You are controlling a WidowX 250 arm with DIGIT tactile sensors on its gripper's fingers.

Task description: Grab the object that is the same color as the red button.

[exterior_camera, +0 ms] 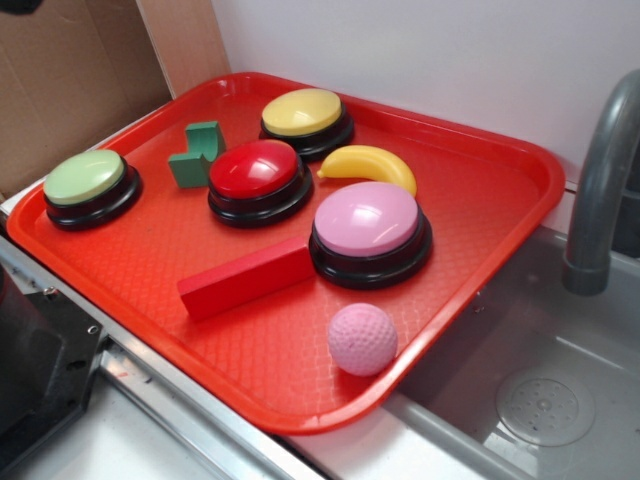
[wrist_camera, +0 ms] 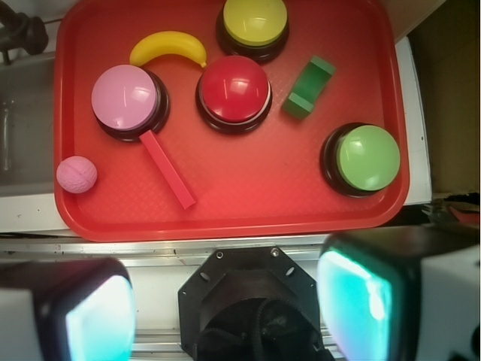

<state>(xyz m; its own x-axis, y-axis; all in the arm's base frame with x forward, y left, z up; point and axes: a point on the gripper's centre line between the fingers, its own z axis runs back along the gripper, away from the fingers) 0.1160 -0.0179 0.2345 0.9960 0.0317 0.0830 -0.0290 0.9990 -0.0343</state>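
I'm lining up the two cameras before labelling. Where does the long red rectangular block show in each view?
Exterior: the long matte red rectangular block lies left of centre on the red plastic tray.
Wrist: the block runs diagonally at lower left.
Shared landmark: one end meets the glossy pink domed button.

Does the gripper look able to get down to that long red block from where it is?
Probably yes. The gripper hangs open above the tray's near edge, nothing over the red block. One end touches the pink button, which might crowd the fingers.
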